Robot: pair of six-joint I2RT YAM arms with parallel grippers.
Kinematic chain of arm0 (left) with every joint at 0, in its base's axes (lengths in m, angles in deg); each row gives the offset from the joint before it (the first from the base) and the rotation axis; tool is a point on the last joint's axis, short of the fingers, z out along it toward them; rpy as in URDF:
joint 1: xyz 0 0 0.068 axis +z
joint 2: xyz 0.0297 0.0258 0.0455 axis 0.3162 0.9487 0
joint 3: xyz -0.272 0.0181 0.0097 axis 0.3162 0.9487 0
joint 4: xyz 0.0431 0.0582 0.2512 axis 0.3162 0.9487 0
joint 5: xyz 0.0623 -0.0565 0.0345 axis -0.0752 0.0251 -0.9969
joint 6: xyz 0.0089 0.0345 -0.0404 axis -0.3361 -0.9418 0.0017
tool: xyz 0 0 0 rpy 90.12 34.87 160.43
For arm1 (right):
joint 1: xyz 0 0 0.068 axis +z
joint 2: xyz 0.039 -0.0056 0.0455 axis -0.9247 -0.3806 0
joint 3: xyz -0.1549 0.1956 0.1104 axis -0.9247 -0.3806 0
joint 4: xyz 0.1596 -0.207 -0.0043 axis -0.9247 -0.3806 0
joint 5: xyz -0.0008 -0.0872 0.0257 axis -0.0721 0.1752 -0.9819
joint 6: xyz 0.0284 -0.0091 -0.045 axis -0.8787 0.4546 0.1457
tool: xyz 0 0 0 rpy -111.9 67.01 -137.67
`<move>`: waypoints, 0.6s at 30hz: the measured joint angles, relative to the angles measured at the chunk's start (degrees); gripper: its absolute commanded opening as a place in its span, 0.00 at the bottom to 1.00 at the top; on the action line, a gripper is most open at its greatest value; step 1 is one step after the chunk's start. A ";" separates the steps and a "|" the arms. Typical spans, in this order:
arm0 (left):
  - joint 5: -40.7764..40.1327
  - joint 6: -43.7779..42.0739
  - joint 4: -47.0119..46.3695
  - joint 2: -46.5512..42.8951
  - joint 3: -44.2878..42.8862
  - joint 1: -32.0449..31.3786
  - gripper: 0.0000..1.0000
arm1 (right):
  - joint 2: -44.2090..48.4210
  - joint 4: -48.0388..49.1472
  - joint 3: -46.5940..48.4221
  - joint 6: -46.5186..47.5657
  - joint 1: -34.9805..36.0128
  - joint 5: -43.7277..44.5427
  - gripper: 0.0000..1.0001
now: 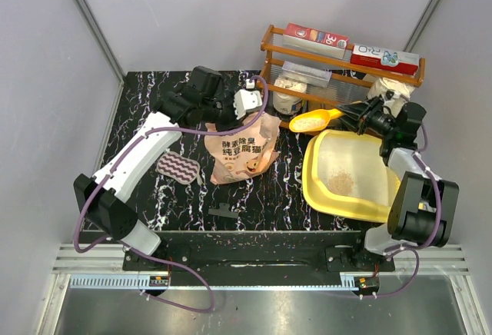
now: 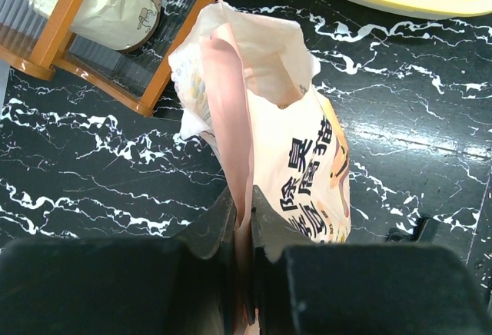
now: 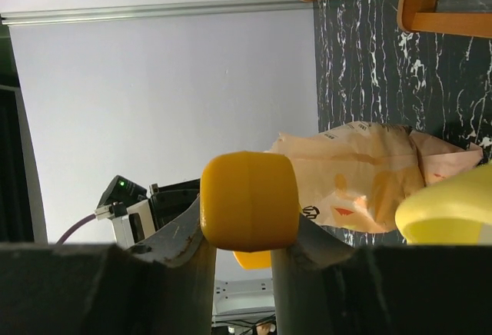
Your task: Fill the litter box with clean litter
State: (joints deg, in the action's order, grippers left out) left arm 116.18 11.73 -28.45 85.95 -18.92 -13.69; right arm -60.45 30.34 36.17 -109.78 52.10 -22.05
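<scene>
Left of the litter box [image 1: 310, 175], the left gripper [image 2: 241, 204] is clenched on the top edge of the open peach-orange litter bag [image 1: 242, 154] standing on the tabletop [image 1: 269, 197]. By the box's far left corner, the right gripper [image 3: 247, 231] grasps the handle of a yellow-orange scoop [image 1: 315, 121] heaped with pale clean litter [image 1: 306, 124]. A thin beige patch lies inside the yellow box.

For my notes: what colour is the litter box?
Yellow litter box; top external view shows it best.

I'm seeing the desk [image 1: 284, 189] gleaming like polished black marble, the litter box [image 1: 310, 172] and scoop [image 1: 329, 114] shining as smooth yellow plastic, the litter bag [image 1: 242, 154] looking matt and creased like paper, the rack [image 1: 268, 64] showing varnished wood.
</scene>
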 measured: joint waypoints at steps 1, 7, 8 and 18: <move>0.24 0.13 -0.07 0.33 -0.33 0.00 0.11 | 0.72 -0.83 -0.20 0.42 -0.74 -0.33 0.00; 2.27 0.92 -0.11 1.20 -1.07 -0.02 0.12 | 6.56 -7.82 -0.72 4.13 -6.47 -1.84 0.00; 2.64 1.09 -0.09 1.20 -1.07 -0.02 0.12 | 7.63 -9.40 -0.76 4.92 -7.91 -2.36 0.00; 5.97 2.86 -0.79 1.20 -1.07 -0.07 0.13 | 14.16 -25.33 -0.98 15.04 -25.09 -8.11 0.00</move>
State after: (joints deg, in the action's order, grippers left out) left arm 122.15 14.60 -29.24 87.16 -19.99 -13.75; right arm -46.29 5.01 35.19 -94.74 27.01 -30.15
